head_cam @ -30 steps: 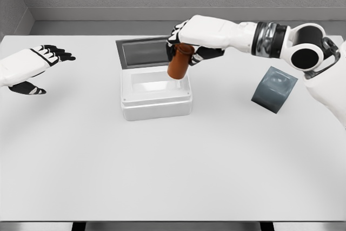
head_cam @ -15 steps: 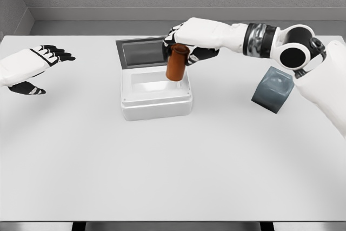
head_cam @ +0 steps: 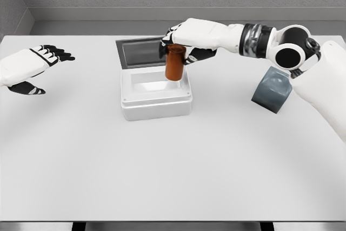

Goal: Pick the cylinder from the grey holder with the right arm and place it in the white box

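Right hand (head_cam: pixel 186 41) was clamped on the top of the brown cylinder (head_cam: pixel 174 63), fingers wrapped round it. Cylinder hung just below the palm, roughly upright with a slight tilt, over the open cavity of the white box (head_cam: pixel 155 94). Its lower end looked level with or just above the box rim; can't tell if it was inside yet. The box's dark lid (head_cam: pixel 140 52) stood open just past the fingertips, on the far side.

Grey holder (head_cam: pixel 274 90) sat empty and turned at an angle, well back under the forearm near the elbow.

Left hand (head_cam: pixel 30 66) was far off to the other side, fingers loosely spread, holding nothing.

Risks, my read:
- Release from this height with the tilt: cylinder could land on edge and topple, or bounce off the near wall.
- Cylinder hung closer to the right wall of the box than its middle, so a drift that way could catch the rim.
- Knuckles were close to the lid; a bump could swing it.
- Holder looked stable, but the forearm passing over could knock it.

Count: one cylinder, one box, one holder, two hands, one table (head_cam: pixel 162 166).
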`<control>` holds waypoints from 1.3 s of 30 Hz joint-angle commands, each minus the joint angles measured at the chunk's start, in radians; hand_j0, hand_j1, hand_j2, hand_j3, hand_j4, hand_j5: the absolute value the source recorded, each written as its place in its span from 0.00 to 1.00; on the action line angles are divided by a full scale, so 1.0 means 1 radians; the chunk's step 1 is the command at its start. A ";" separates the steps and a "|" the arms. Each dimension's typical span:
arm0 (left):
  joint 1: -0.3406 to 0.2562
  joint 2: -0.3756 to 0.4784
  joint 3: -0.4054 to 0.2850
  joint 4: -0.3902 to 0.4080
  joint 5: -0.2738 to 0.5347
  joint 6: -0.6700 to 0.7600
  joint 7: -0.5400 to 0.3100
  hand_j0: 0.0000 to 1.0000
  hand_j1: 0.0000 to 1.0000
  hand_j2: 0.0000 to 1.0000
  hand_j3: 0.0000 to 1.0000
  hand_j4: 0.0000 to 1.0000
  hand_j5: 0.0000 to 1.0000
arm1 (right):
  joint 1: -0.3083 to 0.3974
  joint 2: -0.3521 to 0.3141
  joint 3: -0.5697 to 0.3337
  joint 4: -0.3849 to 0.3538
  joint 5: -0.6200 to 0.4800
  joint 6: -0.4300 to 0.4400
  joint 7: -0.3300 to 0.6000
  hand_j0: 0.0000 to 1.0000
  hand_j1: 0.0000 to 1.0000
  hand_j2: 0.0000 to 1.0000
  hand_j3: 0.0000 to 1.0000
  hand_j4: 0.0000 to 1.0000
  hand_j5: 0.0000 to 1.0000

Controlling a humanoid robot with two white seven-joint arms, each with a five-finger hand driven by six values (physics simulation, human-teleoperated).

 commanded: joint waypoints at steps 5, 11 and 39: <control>0.002 0.001 0.000 0.000 0.006 0.001 0.000 1.00 1.00 1.00 1.00 1.00 1.00 | 0.002 0.005 -0.001 0.003 0.000 0.025 -0.001 1.00 1.00 1.00 1.00 1.00 1.00; 0.002 0.001 0.000 0.000 0.008 0.001 0.000 1.00 1.00 1.00 1.00 1.00 1.00 | 0.002 0.003 -0.001 0.000 0.000 0.020 -0.001 1.00 1.00 1.00 1.00 1.00 1.00; -0.248 -0.304 -0.075 0.316 0.135 0.001 -0.154 1.00 1.00 1.00 1.00 1.00 1.00 | 0.413 -0.379 -0.465 -0.149 -0.082 -0.227 -0.001 1.00 1.00 1.00 1.00 1.00 1.00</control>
